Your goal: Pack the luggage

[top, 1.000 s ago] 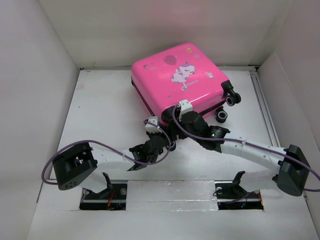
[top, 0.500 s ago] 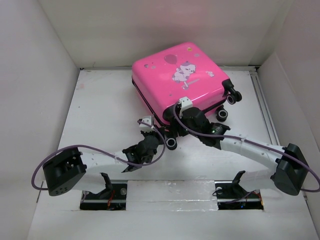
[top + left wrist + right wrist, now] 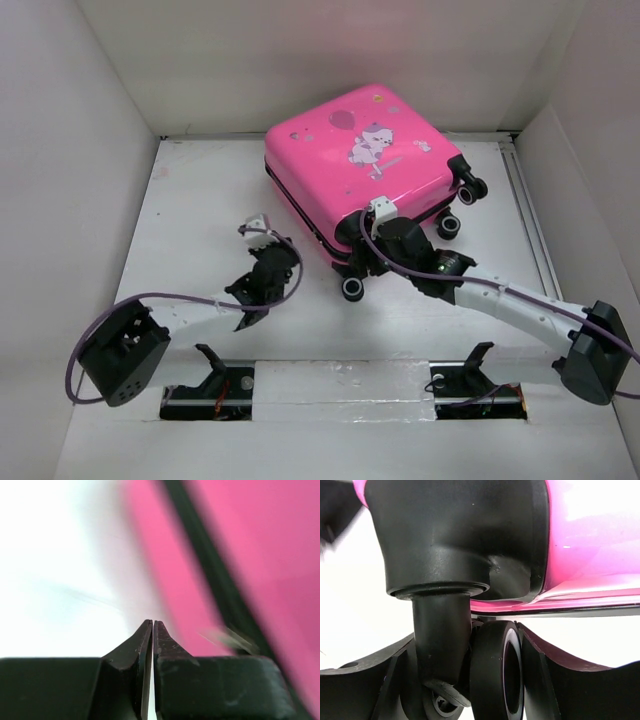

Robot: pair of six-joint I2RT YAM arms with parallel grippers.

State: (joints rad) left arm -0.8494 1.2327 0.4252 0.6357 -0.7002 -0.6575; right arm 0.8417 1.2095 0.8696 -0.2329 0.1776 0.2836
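Note:
The hot-pink suitcase (image 3: 360, 165) lies closed and flat on the white table, print side up. My right gripper (image 3: 362, 268) is at its near corner. In the right wrist view the gripper (image 3: 480, 680) is shut on a black caster wheel (image 3: 495, 672), with the caster stem (image 3: 442, 640) beside the wheel and the pink shell (image 3: 590, 535) above. My left gripper (image 3: 272, 256) is off the suitcase's left side, not touching it. In the left wrist view the left gripper (image 3: 152, 626) is shut and empty, with the blurred pink shell (image 3: 280, 555) to the right.
White walls enclose the table on the left (image 3: 70, 200), back and right. Two more black wheels (image 3: 472, 188) (image 3: 449, 226) stick out at the suitcase's right side. A rail (image 3: 530, 220) runs along the right edge. The arm bases (image 3: 225, 385) sit at the near edge.
My left gripper has drawn back to the left, away from the suitcase's near corner. My right gripper stays at the wheel, and the suitcase has shifted slightly to the right.

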